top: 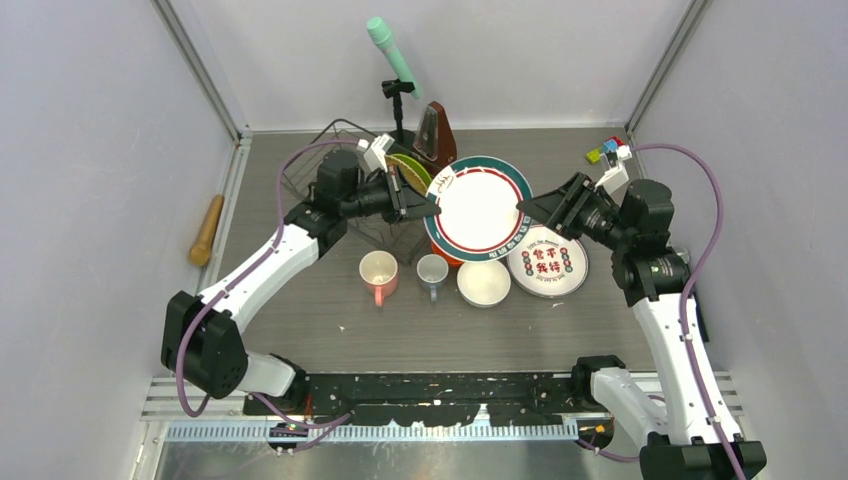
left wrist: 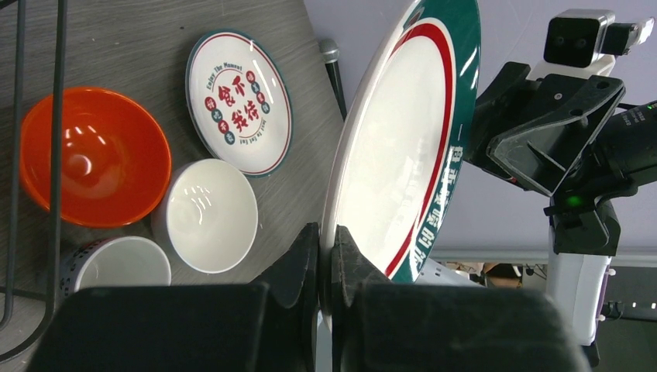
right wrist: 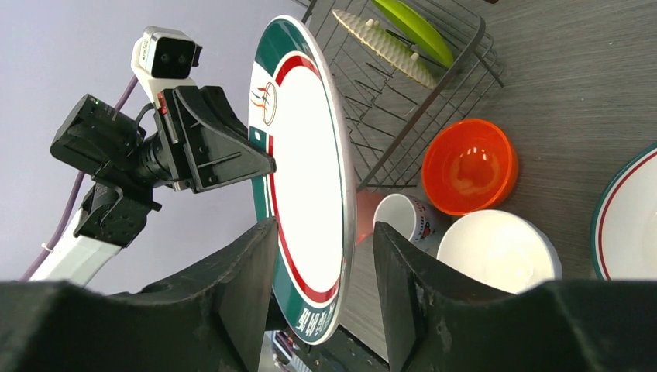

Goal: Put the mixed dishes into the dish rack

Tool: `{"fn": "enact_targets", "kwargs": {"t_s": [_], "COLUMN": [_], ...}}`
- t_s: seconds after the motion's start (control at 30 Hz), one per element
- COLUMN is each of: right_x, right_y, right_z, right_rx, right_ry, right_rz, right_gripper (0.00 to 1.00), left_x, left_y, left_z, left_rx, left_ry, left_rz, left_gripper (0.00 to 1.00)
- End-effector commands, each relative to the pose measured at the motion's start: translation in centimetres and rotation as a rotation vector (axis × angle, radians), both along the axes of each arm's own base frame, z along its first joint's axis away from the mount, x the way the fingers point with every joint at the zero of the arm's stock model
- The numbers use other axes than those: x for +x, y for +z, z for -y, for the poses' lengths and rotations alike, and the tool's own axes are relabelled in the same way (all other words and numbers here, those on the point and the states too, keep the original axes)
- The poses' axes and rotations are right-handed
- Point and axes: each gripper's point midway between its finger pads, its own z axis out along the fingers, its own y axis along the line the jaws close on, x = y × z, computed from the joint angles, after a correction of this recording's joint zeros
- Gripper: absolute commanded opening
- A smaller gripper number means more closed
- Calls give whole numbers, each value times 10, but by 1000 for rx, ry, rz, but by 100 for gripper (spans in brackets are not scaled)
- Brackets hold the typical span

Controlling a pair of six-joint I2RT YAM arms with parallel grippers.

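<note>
While swinging the teal-rimmed plate [top: 478, 205] from mid-bench over to the dish rack [top: 300, 168] (far left corner), keep it on edge, aim for a free slot, and back the left gripper away first, once the right grips the plate. Pinched tight at one rim by the left gripper [left wrist: 325, 242]; straddled by the right's wide-spread jaws, no clear contact.

My left claw [left wrist: 326, 248] pinches the big teal-rimmed plate [top: 478, 208], holding it above the desk [top: 330, 320]; the lime-green plate [right wrist: 411, 29] and tan plate [right wrist: 385, 48] stand in the rack [right wrist: 430, 97].
</note>
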Motion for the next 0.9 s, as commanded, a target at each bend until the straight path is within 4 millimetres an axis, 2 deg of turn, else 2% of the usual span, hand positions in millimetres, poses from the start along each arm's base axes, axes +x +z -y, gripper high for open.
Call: {"fn": "enact_targets", "kwargs": {"t_s": [0.0, 0.03, 0.1, 0.33, 0.4, 0.43, 0.5, 0.53, 0.6, 0.63, 0.67, 0.77, 0.8, 0.87], "right_x": [5, 6, 7, 15, 17, 18, 19, 20, 22, 23, 25, 28, 31, 38], "right_y": [1, 0, -1, -11, -13, -13, -12, -12, -11, -11, -13, -19, -20, -20], "right_z": [0, 0, 0, 4, 3, 3, 2, 2, 4, 6, 9, 17, 21, 20], "right_rx": [-5, -6, -7, -44, -47, -46, -51, -60, -94, -116, -170, -296, -314, -334], "right_ry": [-2, -1, -3, -25, -25, -25, -25, -24, -36, -42, -63, -90, -112, -123], "right_rz": [19, 17, 12, -21, -27, -29, -27, -22, -11, -16, -1, 17, 21, 38], "right_gripper": [52, 46, 43, 40, 32, 18, 3, 1, 0, 0, 0, 1, 1, 0], "left_x": [-1, -1, -1, -1, -1, -1, -1, -1, 1, 4, 5, 10, 9, 7], "left_y": [32, 32, 31, 34, 34, 33, 31, 31, 28, 25, 16, 14, 14, 13], "left_z": [3, 3, 4, 5, 5, 5, 6, 5, 1, -5, -14, -42, -50, -63], "left_rx": [-72, -72, -72, -77, -77, -75, -70, -62, -28, 7, 75, 190, 216, 272], "left_ry": [-15, -15, -17, -28, -28, -28, -32, -35, -26, 0, 51, 189, 217, 255], "left_rz": [87, 85, 83, 81, 81, 79, 74, 71, 68, 65, 49, 117, 136, 159], "left_gripper": [0, 0, 0, 0, 0, 0, 0, 7, 27, 43, 53, 82, 89, 94]}}
